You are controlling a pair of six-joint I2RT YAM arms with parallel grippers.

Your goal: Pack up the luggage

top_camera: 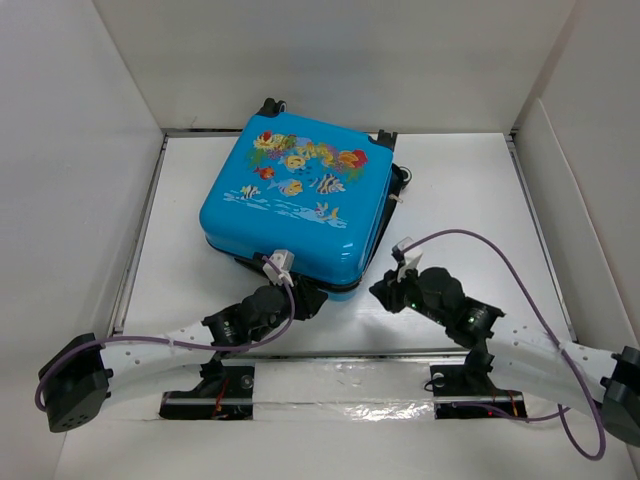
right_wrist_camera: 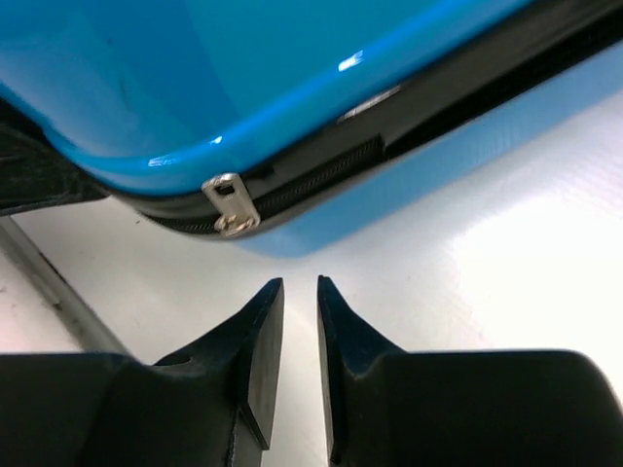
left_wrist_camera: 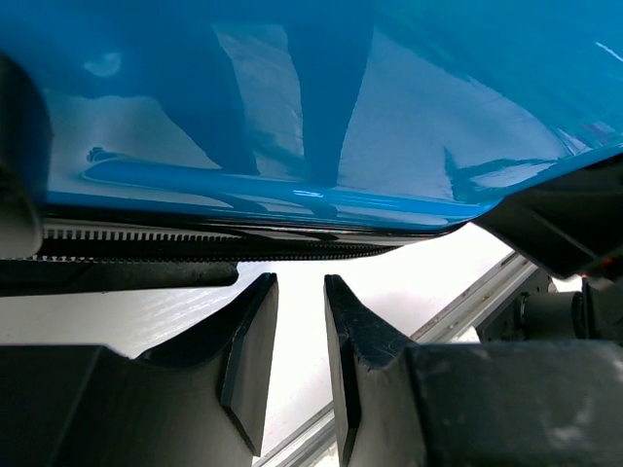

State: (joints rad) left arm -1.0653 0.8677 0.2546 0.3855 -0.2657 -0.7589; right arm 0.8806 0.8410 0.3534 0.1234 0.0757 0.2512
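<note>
The luggage [top_camera: 295,200] is a bright-blue hard-shell suitcase with a fish and coral print. It lies flat and closed on the white table, with its wheels [top_camera: 272,105] at the far side. My left gripper [top_camera: 310,296] is at its near edge, nearly shut with a narrow gap and holding nothing. In the left wrist view [left_wrist_camera: 300,282] it points at the zip line [left_wrist_camera: 195,243] under the blue shell [left_wrist_camera: 311,97]. My right gripper [top_camera: 382,292] is at the near right corner, nearly shut and empty. In the right wrist view [right_wrist_camera: 300,282] it sits just below a silver zip pull [right_wrist_camera: 229,204].
White walls [top_camera: 80,150] close in the table on the left, back and right. A metal rail [top_camera: 135,250] runs along the table's sides. Purple cables [top_camera: 500,250] loop above the right arm. The right arm [left_wrist_camera: 574,233] shows at the right of the left wrist view.
</note>
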